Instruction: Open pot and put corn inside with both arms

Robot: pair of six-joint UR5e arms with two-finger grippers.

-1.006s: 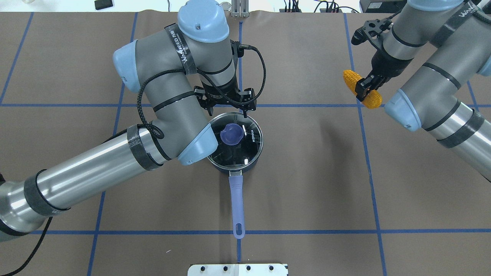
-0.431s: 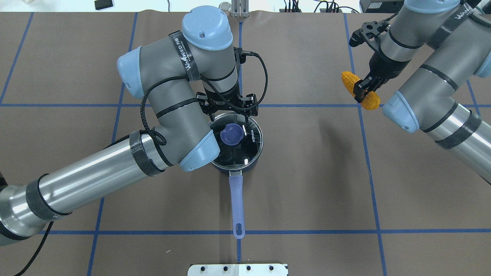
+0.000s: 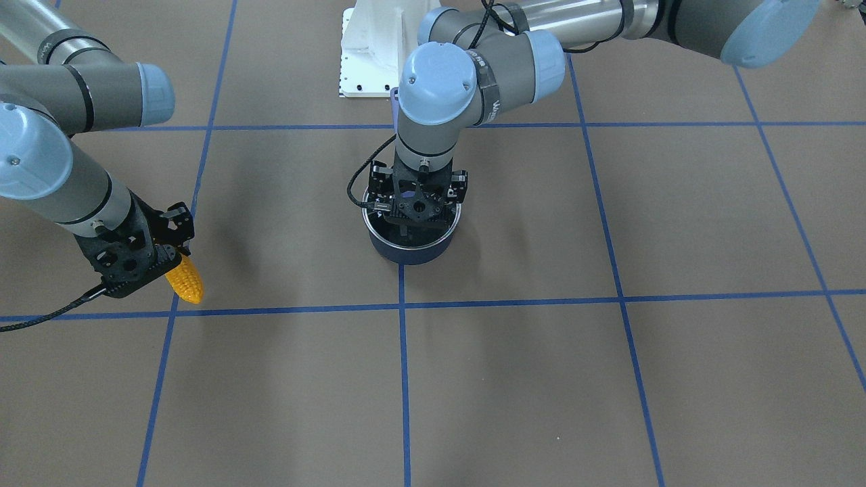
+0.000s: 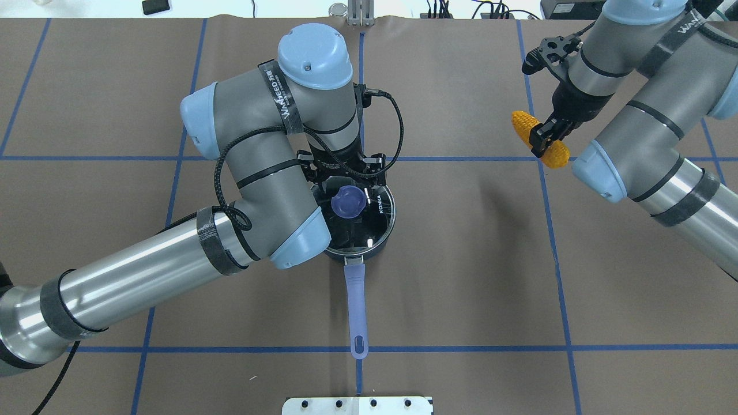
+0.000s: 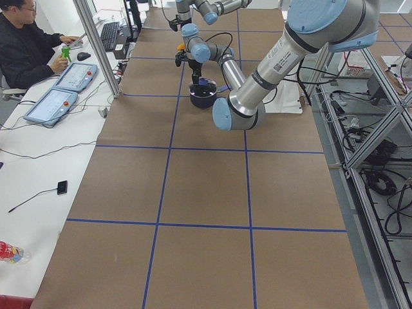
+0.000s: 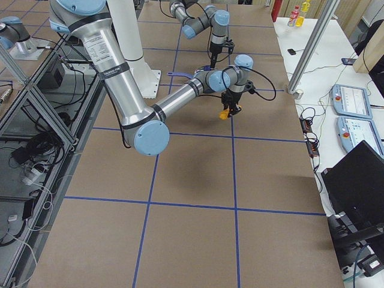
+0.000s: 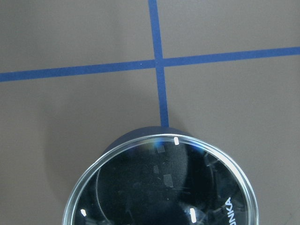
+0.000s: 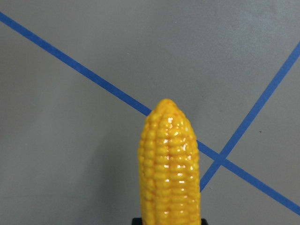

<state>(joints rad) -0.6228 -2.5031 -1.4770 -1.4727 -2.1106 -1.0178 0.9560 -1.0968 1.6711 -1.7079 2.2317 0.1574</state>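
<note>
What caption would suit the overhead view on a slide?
Left end effector above the lidded pot; right end effector holds the corn aside.

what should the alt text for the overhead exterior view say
A small dark navy saucepan with a long lavender handle sits mid-table, its clear glass lid on, with the left gripper above its far rim. At right, the right gripper holds a yellow toy corn cob above the brown table.

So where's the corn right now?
Overhead view, far right: the corn is held in the right gripper near a blue tape line, well apart from the pot.
</note>
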